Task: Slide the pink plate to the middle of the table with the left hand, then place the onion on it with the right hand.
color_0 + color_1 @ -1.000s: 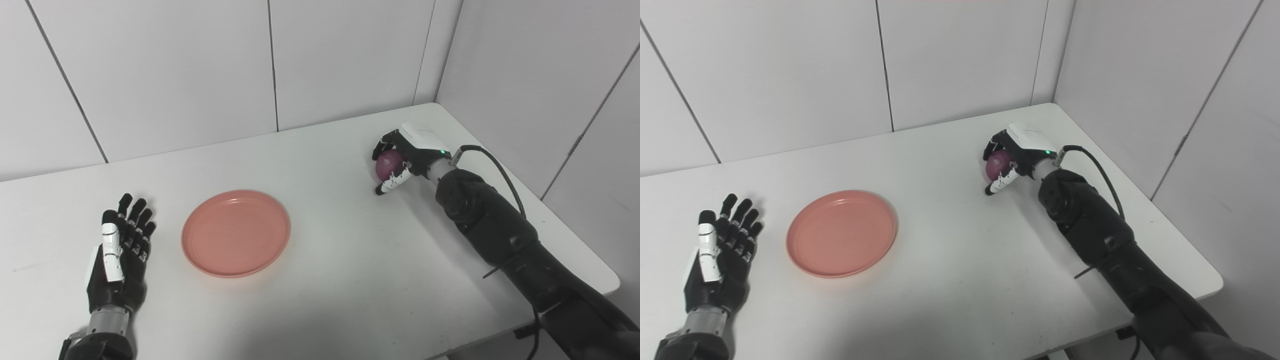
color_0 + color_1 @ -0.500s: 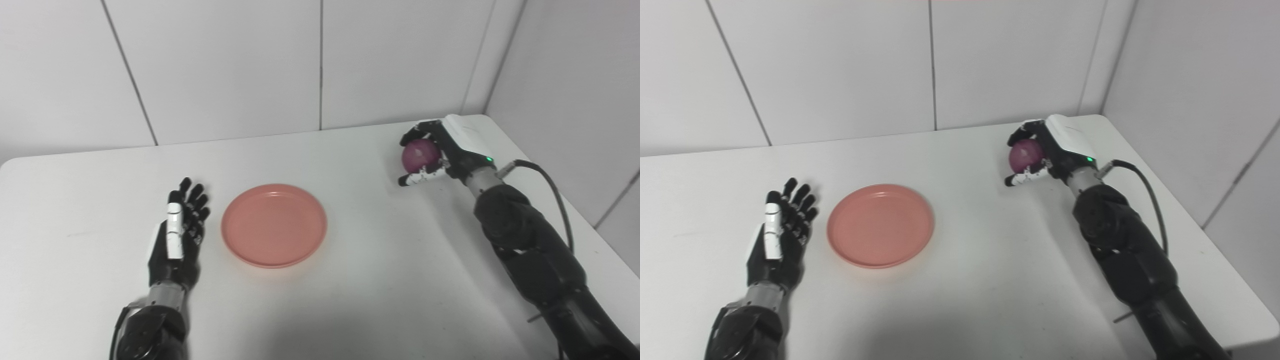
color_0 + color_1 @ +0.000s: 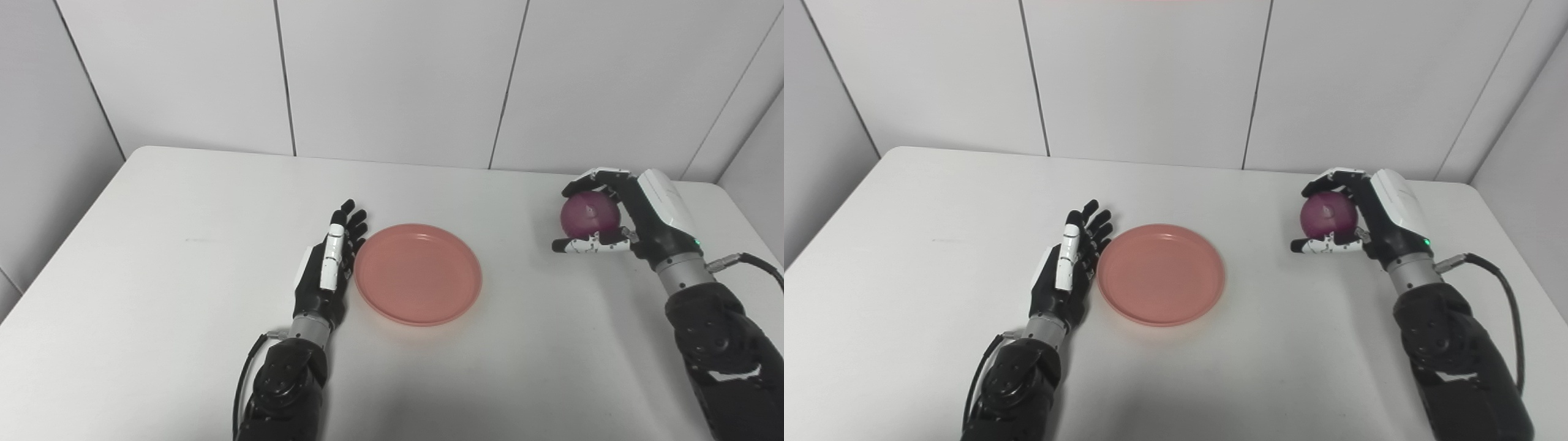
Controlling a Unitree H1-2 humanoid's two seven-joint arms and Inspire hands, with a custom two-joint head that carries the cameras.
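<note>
A pink plate lies flat near the middle of the white table. My left hand rests open on the table just left of the plate, fingers straight and close to its rim. At the right, my right hand is shut on a purple onion and holds it above the table, well to the right of the plate. In the right eye view the onion shows between the fingers and thumb of the right hand.
White wall panels rise behind the table and close in at the left and right corners. A black cable loops from my right wrist. Bare table lies between plate and right hand.
The camera has swung left, shifting the whole picture right. My right hand has lifted the onion off the table. My left hand now sits closer to the plate's rim.
</note>
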